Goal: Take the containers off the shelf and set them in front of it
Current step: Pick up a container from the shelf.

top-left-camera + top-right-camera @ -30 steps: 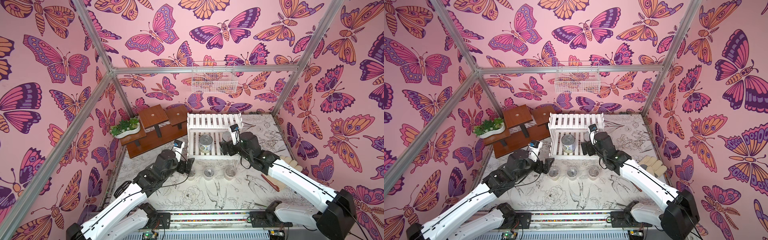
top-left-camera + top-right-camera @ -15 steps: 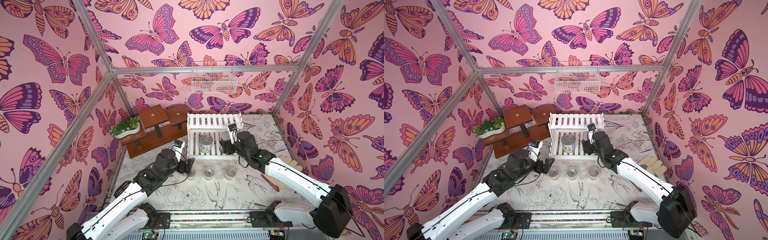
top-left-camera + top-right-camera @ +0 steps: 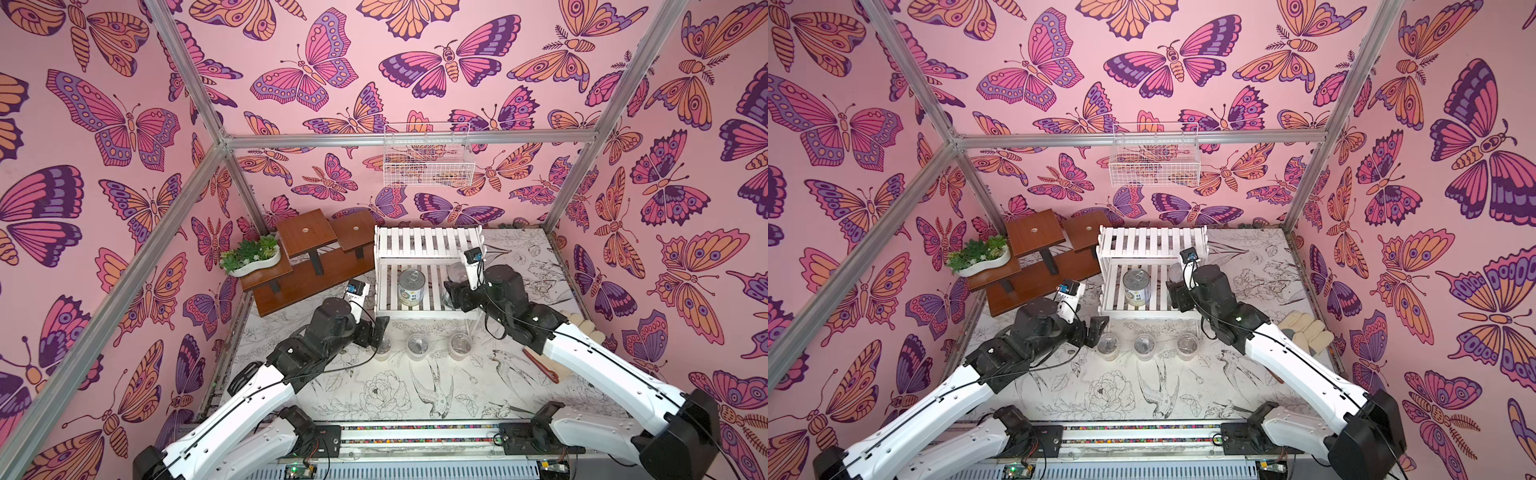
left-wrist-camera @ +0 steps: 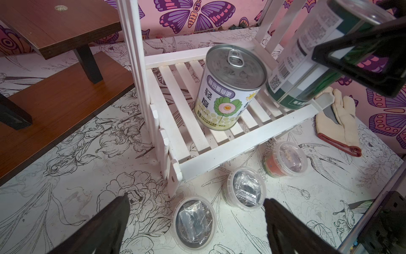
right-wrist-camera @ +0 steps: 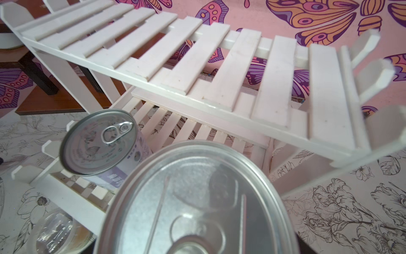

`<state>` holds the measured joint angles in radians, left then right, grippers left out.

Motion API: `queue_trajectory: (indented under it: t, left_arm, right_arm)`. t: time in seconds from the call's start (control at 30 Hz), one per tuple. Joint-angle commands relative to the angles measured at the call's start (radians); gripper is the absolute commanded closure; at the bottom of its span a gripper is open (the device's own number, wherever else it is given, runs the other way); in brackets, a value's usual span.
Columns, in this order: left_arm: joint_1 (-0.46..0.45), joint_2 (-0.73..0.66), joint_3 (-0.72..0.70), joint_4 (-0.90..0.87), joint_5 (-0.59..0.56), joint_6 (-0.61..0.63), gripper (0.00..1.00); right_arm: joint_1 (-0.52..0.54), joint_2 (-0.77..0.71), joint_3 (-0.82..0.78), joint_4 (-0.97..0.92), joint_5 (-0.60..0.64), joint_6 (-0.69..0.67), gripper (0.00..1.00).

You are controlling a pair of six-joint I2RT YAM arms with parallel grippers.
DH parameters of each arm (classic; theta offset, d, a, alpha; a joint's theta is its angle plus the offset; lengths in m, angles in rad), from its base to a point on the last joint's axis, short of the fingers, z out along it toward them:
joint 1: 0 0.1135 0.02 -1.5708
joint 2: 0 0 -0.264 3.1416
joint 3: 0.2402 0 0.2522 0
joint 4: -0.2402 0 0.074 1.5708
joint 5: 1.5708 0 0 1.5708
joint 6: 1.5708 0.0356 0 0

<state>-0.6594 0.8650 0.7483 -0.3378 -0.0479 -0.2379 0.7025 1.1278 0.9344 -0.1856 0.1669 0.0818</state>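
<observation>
The white slatted shelf (image 3: 428, 245) stands at the back. A pale-labelled can (image 3: 411, 286) (image 4: 228, 88) stands upright on its lower tier. To its right my right gripper (image 3: 453, 291) is shut on the green-striped can (image 4: 307, 55) (image 5: 197, 198), which is tilted at the tier's right end. I cannot tell whether its base touches the slats. Three clear lidded tubs (image 3: 382, 351) (image 3: 417, 345) (image 3: 459, 343) sit in a row on the table in front of the shelf. My left gripper (image 3: 380, 332) (image 4: 195, 204) hangs open well above the table, holding nothing.
A brown stepped stand (image 3: 316, 257) with a white planter (image 3: 251, 257) is left of the shelf. A wire basket (image 3: 428, 160) hangs on the back wall. A pale glove (image 3: 582, 328) and a red-handled tool (image 3: 540, 370) lie to the right, under my right arm.
My right gripper has closed on the green-striped can, which now leans. The left arm has not moved.
</observation>
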Motion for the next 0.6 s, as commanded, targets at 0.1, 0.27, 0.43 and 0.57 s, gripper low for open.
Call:
queue_trajectory:
  t: [0.1, 0.27, 0.43, 0.57]
  left_arm:
    - [0.007, 0.016, 0.013, -0.007, 0.008, -0.007, 0.00]
    - [0.007, 0.026, 0.014, -0.004, 0.012, -0.007, 0.00]
    - [0.007, 0.029, 0.014, -0.001, 0.009, -0.005, 0.00]
    - [0.007, 0.028, 0.013, 0.001, 0.008, -0.005, 0.00]
  right_arm:
    - [0.062, -0.097, 0.011, -0.087, -0.003, 0.019, 0.31]
    - [0.140, -0.190, -0.007, -0.159, 0.041, 0.022, 0.31]
    - [0.224, -0.295, -0.042, -0.229, 0.084, 0.043, 0.31]
    - [0.308, -0.363, -0.093, -0.261, 0.129, 0.070, 0.31]
